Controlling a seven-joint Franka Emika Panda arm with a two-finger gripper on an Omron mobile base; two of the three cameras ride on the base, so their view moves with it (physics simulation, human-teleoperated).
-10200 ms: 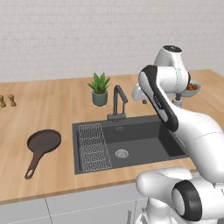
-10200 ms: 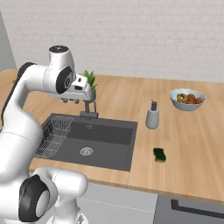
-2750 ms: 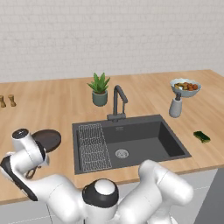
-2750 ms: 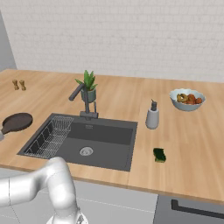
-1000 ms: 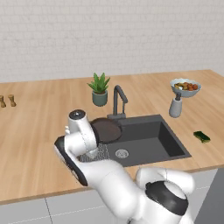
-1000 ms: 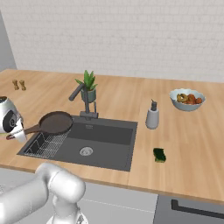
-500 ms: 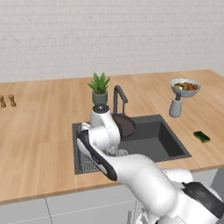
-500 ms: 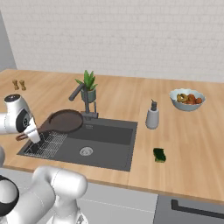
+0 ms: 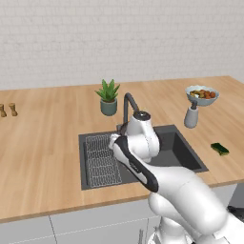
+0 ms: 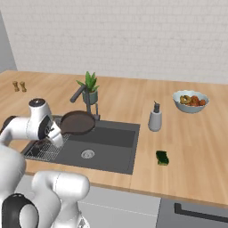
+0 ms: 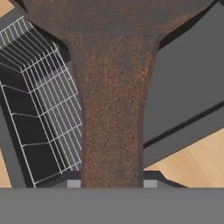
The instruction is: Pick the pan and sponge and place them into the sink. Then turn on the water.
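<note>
The dark brown pan [image 10: 78, 122] hangs level over the left half of the dark grey sink [image 10: 111, 150]. My gripper [image 10: 57, 132] is shut on its long handle [image 11: 113, 113], which runs up between my fingertips [image 11: 73, 183] in the hand view. The pan's bowl sits just in front of the gooseneck faucet [image 10: 82, 95]. No stream shows at the spout. The small dark green sponge [image 10: 162, 157] lies on the wooden counter right of the sink, also seen as the sponge [image 9: 220, 148] in the left base view. There my arm hides most of the pan.
A wire rack [image 10: 43, 149] fills the sink's left side, directly under my hand. Behind the faucet [image 9: 129, 102] stands a potted plant [image 9: 108, 97]. A soap dispenser [image 9: 191, 116] and a fruit bowl [image 9: 202, 94] sit at the back right, shakers [image 9: 7, 109] far left.
My arm has swung right with the pan in its grip, carrying it from over the rack's edge to over the sink beside the faucet.
</note>
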